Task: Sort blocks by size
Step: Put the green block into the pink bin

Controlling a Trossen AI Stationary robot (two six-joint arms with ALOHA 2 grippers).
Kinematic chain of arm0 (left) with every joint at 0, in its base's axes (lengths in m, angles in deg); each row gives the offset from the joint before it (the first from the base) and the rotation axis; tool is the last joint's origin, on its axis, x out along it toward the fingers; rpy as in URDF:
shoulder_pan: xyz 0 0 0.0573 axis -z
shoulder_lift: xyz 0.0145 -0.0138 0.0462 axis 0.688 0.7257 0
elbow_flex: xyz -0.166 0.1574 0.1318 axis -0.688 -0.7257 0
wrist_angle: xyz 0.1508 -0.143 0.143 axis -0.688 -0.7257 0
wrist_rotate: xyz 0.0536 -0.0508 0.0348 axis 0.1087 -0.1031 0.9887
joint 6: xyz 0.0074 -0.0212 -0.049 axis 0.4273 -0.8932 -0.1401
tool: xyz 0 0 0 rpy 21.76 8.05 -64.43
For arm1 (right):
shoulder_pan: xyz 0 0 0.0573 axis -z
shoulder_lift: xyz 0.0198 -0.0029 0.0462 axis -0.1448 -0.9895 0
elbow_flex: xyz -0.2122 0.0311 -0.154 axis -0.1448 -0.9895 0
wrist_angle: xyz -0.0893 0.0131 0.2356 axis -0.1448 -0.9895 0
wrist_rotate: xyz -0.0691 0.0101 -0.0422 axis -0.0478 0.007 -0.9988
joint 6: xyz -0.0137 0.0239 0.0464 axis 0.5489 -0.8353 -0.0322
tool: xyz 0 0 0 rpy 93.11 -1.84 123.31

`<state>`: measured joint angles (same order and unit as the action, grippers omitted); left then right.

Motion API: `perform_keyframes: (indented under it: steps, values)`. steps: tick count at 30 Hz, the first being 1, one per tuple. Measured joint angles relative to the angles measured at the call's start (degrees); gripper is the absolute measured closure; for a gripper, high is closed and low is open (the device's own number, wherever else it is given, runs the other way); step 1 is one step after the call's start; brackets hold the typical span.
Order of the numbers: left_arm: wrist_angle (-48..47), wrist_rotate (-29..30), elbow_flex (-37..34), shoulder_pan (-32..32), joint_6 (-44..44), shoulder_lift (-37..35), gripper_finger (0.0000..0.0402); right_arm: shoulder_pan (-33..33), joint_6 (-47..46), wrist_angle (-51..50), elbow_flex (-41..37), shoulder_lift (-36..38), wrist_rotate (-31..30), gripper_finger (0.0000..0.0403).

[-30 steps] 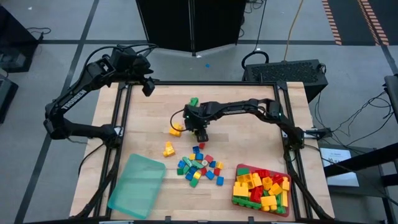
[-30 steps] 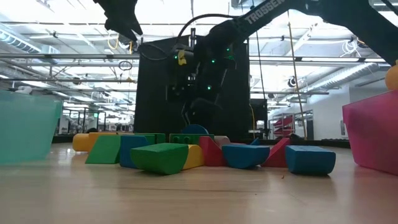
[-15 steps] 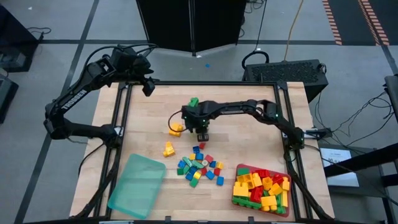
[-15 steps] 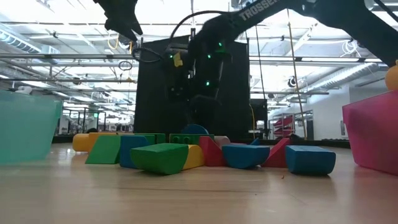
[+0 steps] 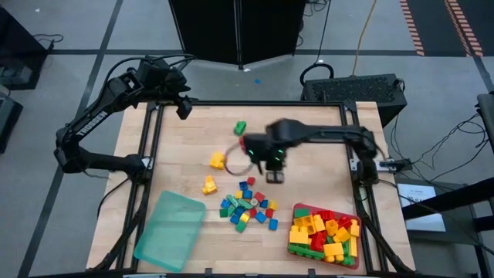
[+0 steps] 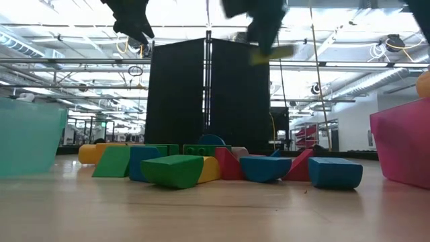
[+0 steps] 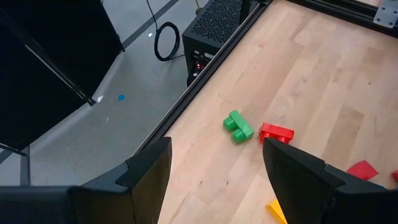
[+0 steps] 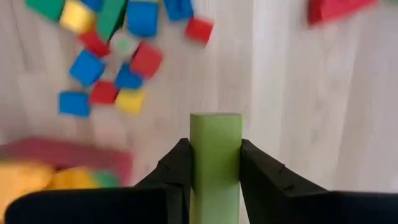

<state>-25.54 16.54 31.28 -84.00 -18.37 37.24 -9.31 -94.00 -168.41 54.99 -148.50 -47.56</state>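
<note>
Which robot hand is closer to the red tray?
Right. The right gripper hangs above the table's middle, near the red tray; the left gripper waits at the far back corner.

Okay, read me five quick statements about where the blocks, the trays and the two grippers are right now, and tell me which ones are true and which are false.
1. The right gripper is shut on a light green block. True.
2. The teal tray is full of blocks. False: no blocks show in it.
3. The left gripper is open, up near the table's far left corner. True.
4. The red tray holds only blue blocks. False: it holds mostly yellow, red and green ones.
5. A green block and a red block lie close together on the wood. True.
</note>
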Motion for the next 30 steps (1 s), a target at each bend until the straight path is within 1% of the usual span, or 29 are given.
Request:
perform_keyframes:
  steps: [3,5,9,12,15,18,24,28,30]
  values:
    - [0.0,0.0,0.0,0.0,0.0,0.0,0.0146,-5.7,-11.1,-1.6,-3.7,5.1,-0.6,0.0321]
    - [0.2,0.0,0.0,0.0,0.0,0.0,0.0146,-9.8,-20.4,-1.5,-7.4,9.0,-0.5,0.0321]
    - [0.6,0.0,0.0,0.0,0.0,0.0,0.0146,-19.2,-42.0,-1.3,-15.8,16.0,-0.8,0.0321]
    - [0.7,0.0,0.0,0.0,0.0,0.0,0.0146,-26.6,-57.9,1.0,-21.8,19.5,-0.6,0.0321]
    - [1.0,0.0,0.0,0.0,0.0,0.0,0.0146,-33.4,-71.6,3.8,-26.2,22.4,-0.6,0.0321]
    - [1.4,0.0,0.0,0.0,0.0,0.0,0.0146,-39.5,-83.0,7.1,-29.7,23.2,-0.3,0.0321]
    - [2.0,0.0,0.0,0.0,-0.1,0.0,0.0146,-49.5,-99.7,12.2,-32.1,23.3,1.1,0.0321]
    - [2.0,0.0,0.0,0.0,-0.1,0.0,0.0146,-55.0,-110.8,13.1,-32.1,23.1,0.8,0.0321]
    - [2.1,0.0,0.0,0.0,-0.1,0.0,0.0146,-57.2,-117.5,11.8,-32.1,22.8,0.5,0.0321]
